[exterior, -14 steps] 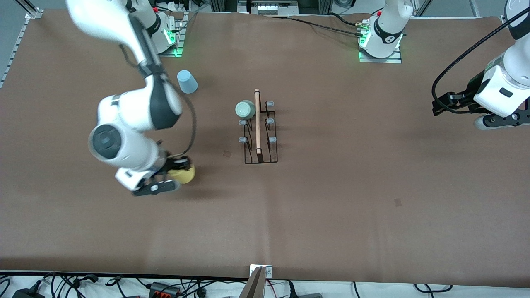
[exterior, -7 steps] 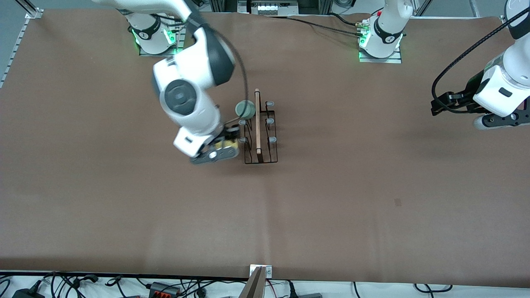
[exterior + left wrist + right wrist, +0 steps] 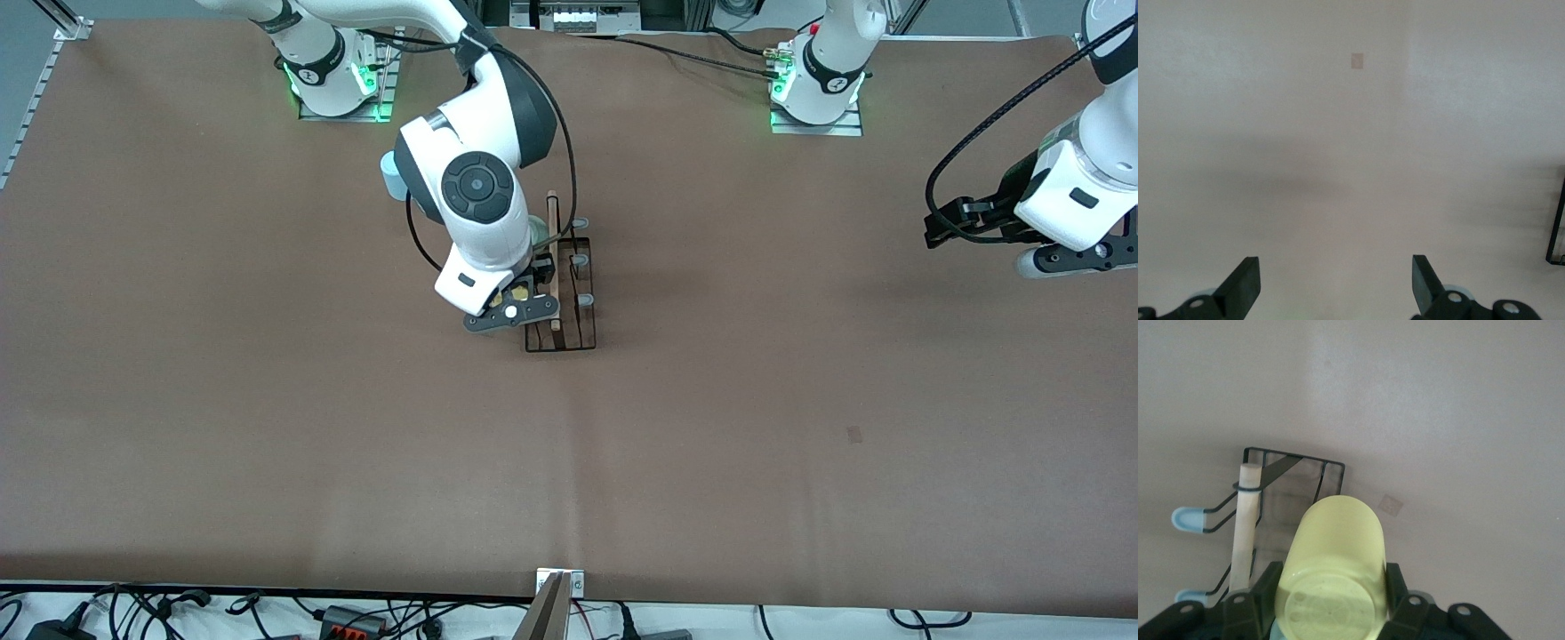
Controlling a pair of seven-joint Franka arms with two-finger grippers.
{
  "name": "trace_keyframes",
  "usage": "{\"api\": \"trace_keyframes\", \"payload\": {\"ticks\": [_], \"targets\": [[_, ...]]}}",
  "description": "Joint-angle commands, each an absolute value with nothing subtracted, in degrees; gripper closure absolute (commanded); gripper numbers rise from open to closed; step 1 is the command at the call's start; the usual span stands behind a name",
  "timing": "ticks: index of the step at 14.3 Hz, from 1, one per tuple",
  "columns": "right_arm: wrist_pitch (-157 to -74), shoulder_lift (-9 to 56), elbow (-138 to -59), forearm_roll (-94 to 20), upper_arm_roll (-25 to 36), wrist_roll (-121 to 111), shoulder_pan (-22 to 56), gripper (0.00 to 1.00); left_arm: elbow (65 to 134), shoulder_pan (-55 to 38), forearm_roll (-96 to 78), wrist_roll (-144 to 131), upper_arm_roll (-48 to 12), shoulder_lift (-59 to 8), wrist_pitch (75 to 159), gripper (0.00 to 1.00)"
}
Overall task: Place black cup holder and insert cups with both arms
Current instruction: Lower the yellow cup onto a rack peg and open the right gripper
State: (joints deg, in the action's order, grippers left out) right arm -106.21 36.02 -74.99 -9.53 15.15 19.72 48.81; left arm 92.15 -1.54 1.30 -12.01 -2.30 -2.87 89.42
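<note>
Right gripper (image 3: 1331,603) clamped on the yellow cup (image 3: 1333,570), over the black cup holder (image 3: 569,298).

From my console I see the holder mid-table; the sage green cup (image 3: 537,233) sits on one prong, the light blue cup (image 3: 388,173) stands toward the right arm's end from the holder. Left gripper (image 3: 1336,293) waits, fingers apart, well off toward its own end.

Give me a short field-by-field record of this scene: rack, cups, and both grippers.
rack: black wire cup holder with wooden rod, standing mid-table
yellow cup: yellow plastic tumbler held over the rack
green cup: sage green tumbler on the rack, mostly hidden by the arm
blue cup: light blue tumbler on the table near the right arm's base
right gripper: shut on yellow cup
left gripper: open, waiting over bare table
</note>
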Motion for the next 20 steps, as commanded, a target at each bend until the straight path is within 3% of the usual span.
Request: {"api": "trace_keyframes", "payload": {"ticks": [1,11,12,14,20], "targets": [[-108.5,37.3,-74.5,-9.2,15.2,21.5,49.4,0.79,93.0,-1.4,0.4,-12.0,-2.3,-1.7,89.4,0.00],[-111.1,39.8,-74.7,-12.1,15.1,23.5,49.7,0.78,93.0,-1.4,0.4,-12.0,-2.0,-1.8,89.3,0.00],[-111.1,40.0,-74.8,-12.1,15.1,23.5,49.7,0.70,93.0,-1.4,0.4,-12.0,-2.0,-1.8,89.3,0.00],[-111.1,40.0,-74.8,-12.0,15.1,23.6,49.7,0.00,93.0,-1.4,0.4,-12.0,-2.0,-1.8,89.3,0.00],[-110.1,39.2,-74.6,-12.0,15.2,26.6,50.2,0.00,93.0,-1.4,0.5,-12.1,-2.0,-1.8,89.5,0.00]]}}
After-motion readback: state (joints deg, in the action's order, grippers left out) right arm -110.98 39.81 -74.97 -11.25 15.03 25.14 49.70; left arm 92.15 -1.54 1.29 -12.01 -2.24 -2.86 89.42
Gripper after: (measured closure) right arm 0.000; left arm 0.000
